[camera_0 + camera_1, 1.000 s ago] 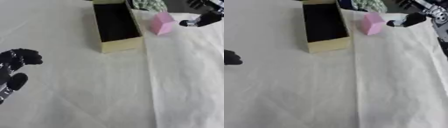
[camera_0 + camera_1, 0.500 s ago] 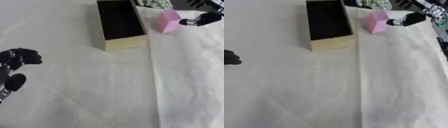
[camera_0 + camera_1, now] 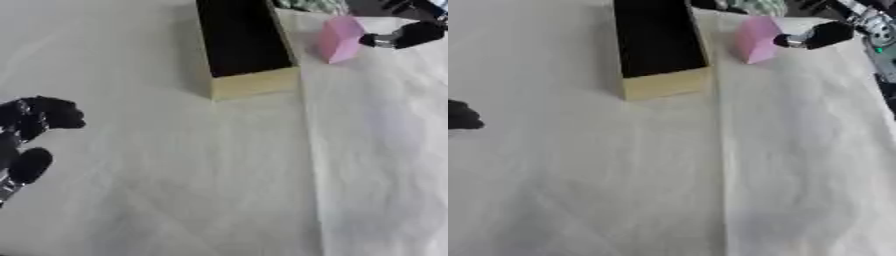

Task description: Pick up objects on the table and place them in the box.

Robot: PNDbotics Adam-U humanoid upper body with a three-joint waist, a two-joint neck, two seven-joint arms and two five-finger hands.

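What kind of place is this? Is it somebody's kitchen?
Probably not a kitchen; more likely a robot practice table. A plain cream cloth covers it, and on it there are a tan box with a black inside and a pink block, with the robot's black right hand reaching in.

On inspection I count one box (image 3: 243, 47), tan-walled with a black interior, open at the top. One pink block (image 3: 756, 40) stands beside it. One green-patterned item (image 3: 756, 6) shows partly at the far edge; I cannot identify it. One pale cloth (image 3: 175, 190) covers the table. Two of my hands are visible: left hand (image 3: 26, 145) and right hand (image 3: 824, 34).
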